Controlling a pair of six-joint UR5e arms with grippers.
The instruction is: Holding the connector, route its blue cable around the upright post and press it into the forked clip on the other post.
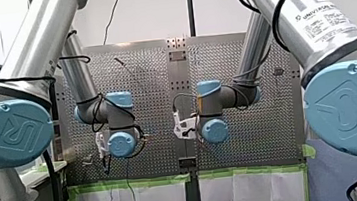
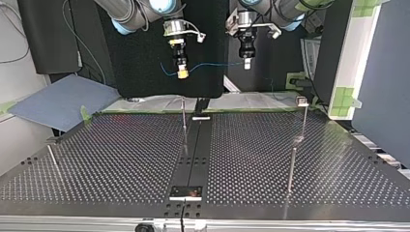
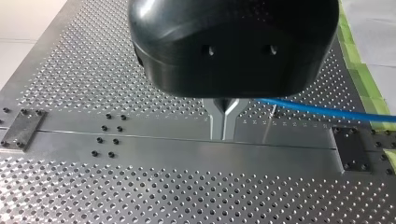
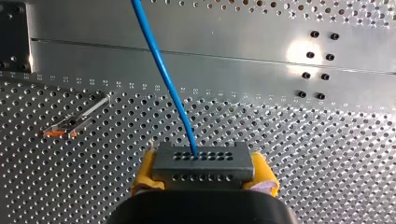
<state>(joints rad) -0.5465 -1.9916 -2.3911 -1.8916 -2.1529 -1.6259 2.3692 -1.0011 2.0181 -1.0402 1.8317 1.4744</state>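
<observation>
Clamped between the yellow pads (image 4: 144, 170) of my right gripper (image 4: 204, 173): a grey rectangular connector (image 4: 201, 162), high above the thin upright metal post (image 2: 183, 113). Running from its face, a thin blue cable (image 4: 163, 74), strung sideways above that post to my black left gripper (image 3: 224, 134). Metal fingers (image 3: 217, 116) there pressed together; grip on the cable not discernible. Well apart from the post, at its right in the top view: a second thin post topped with a forked clip (image 2: 301, 101).

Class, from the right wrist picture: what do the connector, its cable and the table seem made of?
connector: probably matt grey plastic, moulded rows of holes.
blue cable: glossy plastic-looking sheath, bends smoothly.
table: bare metal, likely aluminium; bright glare, drilled holes.
</observation>
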